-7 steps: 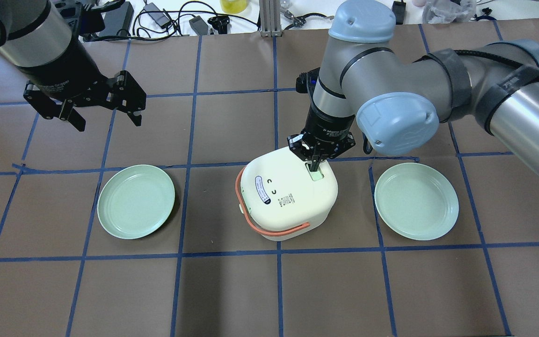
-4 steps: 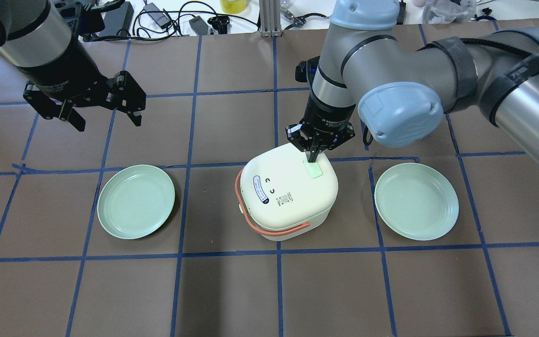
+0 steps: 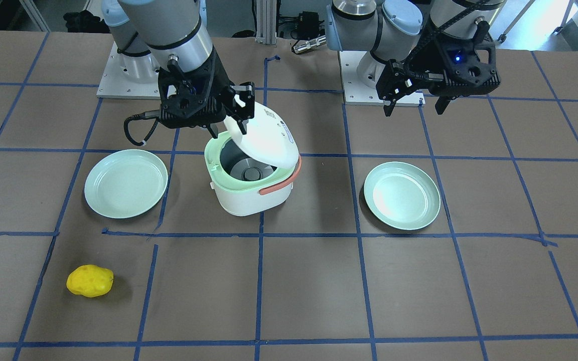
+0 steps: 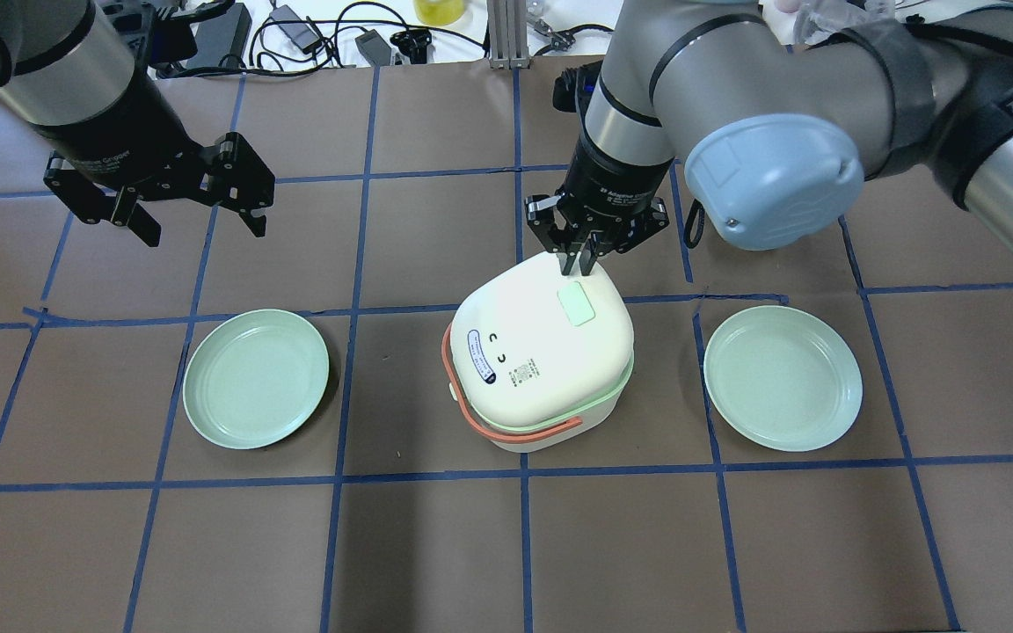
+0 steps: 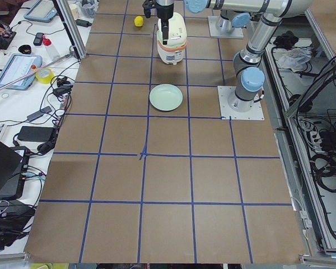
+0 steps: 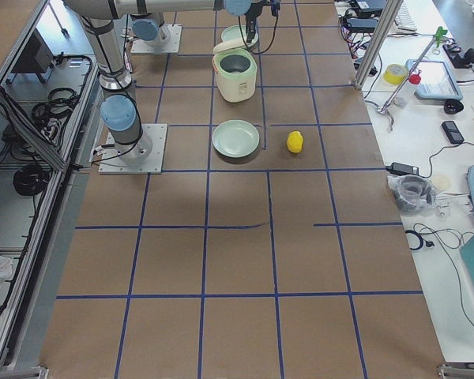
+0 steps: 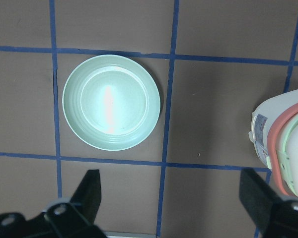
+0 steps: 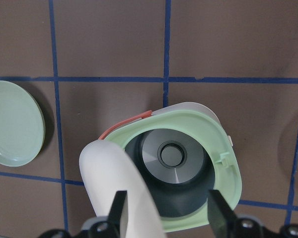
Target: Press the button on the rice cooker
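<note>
Lid [image 3: 265,136]: sprung up off the rice cooker [image 3: 249,198] since a second ago; pot exposed.
Button [image 4: 576,305]: on the lid top, released; press judged done.
Right pincer [image 4: 580,257]: lifted just behind the button, partly apart, empty.
Left pincer [image 4: 205,230]: well left of the cooker, wide apart, idle.
</note>
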### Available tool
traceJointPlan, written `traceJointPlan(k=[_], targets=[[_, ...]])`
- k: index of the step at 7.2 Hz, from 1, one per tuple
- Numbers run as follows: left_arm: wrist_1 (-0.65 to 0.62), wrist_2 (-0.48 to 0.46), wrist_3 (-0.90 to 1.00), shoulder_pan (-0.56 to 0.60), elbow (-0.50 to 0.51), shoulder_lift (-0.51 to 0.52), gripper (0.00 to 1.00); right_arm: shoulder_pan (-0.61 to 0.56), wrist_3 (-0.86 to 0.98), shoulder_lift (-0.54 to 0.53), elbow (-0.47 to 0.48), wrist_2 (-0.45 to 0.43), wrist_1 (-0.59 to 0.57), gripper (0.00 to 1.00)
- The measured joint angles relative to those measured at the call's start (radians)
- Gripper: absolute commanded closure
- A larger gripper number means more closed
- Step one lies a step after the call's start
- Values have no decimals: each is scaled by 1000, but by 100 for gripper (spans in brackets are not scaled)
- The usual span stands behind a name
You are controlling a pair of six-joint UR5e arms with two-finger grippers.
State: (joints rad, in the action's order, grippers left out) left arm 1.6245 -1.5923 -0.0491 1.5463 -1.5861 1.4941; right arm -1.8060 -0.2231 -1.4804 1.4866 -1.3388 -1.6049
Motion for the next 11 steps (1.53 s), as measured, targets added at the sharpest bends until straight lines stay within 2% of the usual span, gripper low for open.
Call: traceJointPlan(k=[1,3,7,11], targets=[[0,0,0,0,0,0,0,8,-10,-1,-66,-4,58,0],[0,0,0,0,0,0,0,48,-10,3,-121,-44,105,0],[0,0,0,0,0,0,0,207,141,5,-126,-172,125,0],[0,0,0,0,0,0,0,248,174,4,-82,-236,122,0]])
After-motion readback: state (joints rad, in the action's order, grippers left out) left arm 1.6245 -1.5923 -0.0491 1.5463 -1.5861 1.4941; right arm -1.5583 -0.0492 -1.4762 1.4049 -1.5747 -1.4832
